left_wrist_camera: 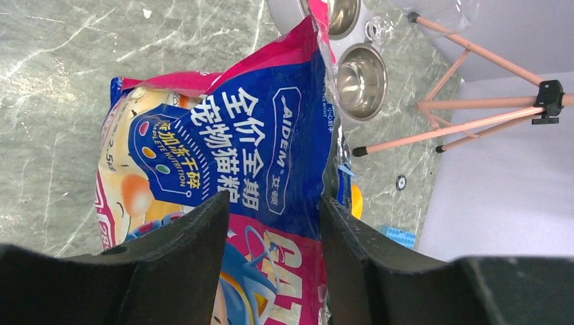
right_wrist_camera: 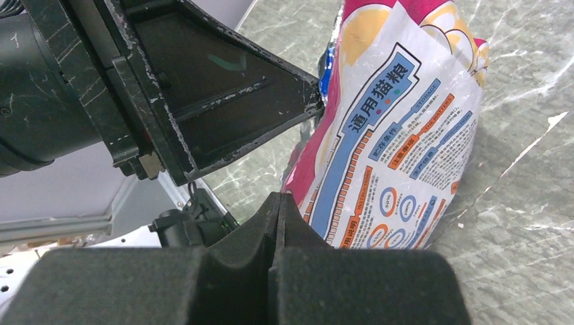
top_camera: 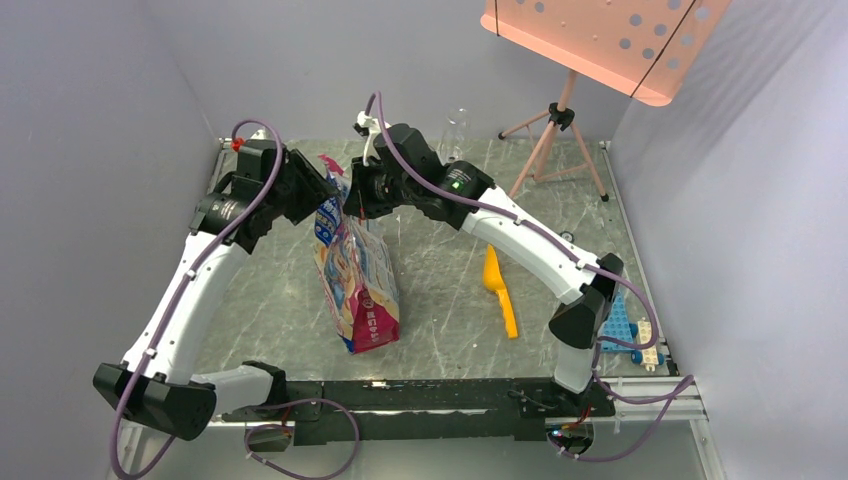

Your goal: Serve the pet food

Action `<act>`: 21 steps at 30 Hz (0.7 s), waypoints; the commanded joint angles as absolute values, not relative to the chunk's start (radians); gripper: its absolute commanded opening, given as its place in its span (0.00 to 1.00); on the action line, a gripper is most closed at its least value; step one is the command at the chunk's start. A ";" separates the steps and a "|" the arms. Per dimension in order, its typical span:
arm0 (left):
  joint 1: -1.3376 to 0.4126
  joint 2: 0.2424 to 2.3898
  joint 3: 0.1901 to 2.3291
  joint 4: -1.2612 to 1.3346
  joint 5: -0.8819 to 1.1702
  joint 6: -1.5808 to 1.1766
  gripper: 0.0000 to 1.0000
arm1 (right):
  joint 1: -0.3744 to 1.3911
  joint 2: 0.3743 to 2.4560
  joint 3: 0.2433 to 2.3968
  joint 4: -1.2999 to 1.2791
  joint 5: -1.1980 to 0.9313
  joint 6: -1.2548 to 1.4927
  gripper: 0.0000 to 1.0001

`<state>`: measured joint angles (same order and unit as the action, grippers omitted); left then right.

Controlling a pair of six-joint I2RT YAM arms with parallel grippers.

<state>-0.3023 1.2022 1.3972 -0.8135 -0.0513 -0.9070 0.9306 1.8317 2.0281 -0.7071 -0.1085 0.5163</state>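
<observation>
The pink, red and blue printed bag [top_camera: 358, 282] stands tilted on the table; no kibble shows, so the pet food is hidden. My left gripper [left_wrist_camera: 274, 200] is open at the bag's top from the left [top_camera: 322, 192], its fingers apart in front of the bag's printed face [left_wrist_camera: 271, 135]. My right gripper [right_wrist_camera: 279, 195] is shut, with the bag's pink top edge [right_wrist_camera: 298, 169] running into its fingertips; it sits at the bag's top from the right [top_camera: 356, 196]. The yellow scoop [top_camera: 500, 290] lies on the table right of the bag.
Two steel bowls [left_wrist_camera: 362, 81] in a grey stand sit beyond the bag. A clear bottle [top_camera: 455, 130] and a pink tripod stand [top_camera: 560, 130] are at the back. Blue toy bricks [top_camera: 625, 325] lie at the right near edge.
</observation>
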 commanded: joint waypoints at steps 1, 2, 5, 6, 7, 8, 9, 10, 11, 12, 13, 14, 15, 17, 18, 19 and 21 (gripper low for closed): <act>-0.299 1.236 1.436 -0.826 -0.085 -0.882 0.51 | 0.925 1.855 2.065 -0.690 -0.055 0.505 0.00; -0.299 1.250 1.451 -0.846 -0.100 -0.877 0.50 | 0.926 1.857 2.064 -0.690 -0.051 0.506 0.00; -0.299 1.283 1.489 -0.891 -0.158 -0.858 0.48 | 0.928 1.858 2.065 -0.690 -0.036 0.508 0.00; -0.299 1.289 1.498 -0.890 -0.178 -0.845 0.48 | 0.929 1.859 2.067 -0.690 -0.034 0.508 0.00; -0.298 1.295 1.504 -0.885 -0.196 -0.831 0.48 | 0.932 1.861 2.070 -0.692 -0.034 0.508 0.00; -0.299 1.300 1.510 -0.880 -0.215 -0.821 0.48 | 0.933 1.862 2.072 -0.691 -0.032 0.508 0.00; -0.299 1.306 1.515 -0.876 -0.229 -0.810 0.49 | 0.935 1.865 2.072 -0.690 -0.031 0.509 0.00; -0.298 1.315 1.521 -0.871 -0.238 -0.798 0.49 | 0.936 1.867 2.074 -0.690 -0.031 0.509 0.00; -0.298 1.324 1.531 -0.875 -0.245 -0.790 0.49 | 0.938 1.869 2.076 -0.690 -0.030 0.509 0.00; -0.299 1.336 1.545 -0.878 -0.247 -0.782 0.48 | 0.938 1.872 2.079 -0.692 -0.029 0.511 0.00; -0.298 1.347 1.551 -0.880 -0.248 -0.778 0.48 | 0.939 1.873 2.081 -0.693 -0.028 0.511 0.00; -0.298 1.355 1.553 -0.879 -0.247 -0.777 0.48 | 0.939 1.875 2.082 -0.693 -0.027 0.511 0.00; -0.297 1.361 1.553 -0.869 -0.240 -0.771 0.48 | 0.941 1.877 2.082 -0.693 -0.024 0.511 0.00; -0.296 1.366 1.559 -0.856 -0.204 -0.748 0.40 | 0.940 1.883 2.087 -0.702 -0.006 0.516 0.00; -0.295 1.367 1.566 -0.861 -0.183 -0.743 0.33 | 0.939 1.889 2.097 -0.713 0.017 0.521 0.00; -0.296 1.363 1.570 -0.870 -0.161 -0.739 0.28 | 0.940 1.900 2.114 -0.727 0.044 0.522 0.00; -0.296 1.336 1.550 -0.871 -0.122 -0.749 0.22 | 0.939 1.933 2.171 -0.766 0.086 0.511 0.14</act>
<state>-0.3023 1.3586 1.5311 -0.8795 -0.1669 -0.7803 0.9451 1.8744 2.0739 -0.7185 -0.0547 0.5251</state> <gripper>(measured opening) 0.273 0.027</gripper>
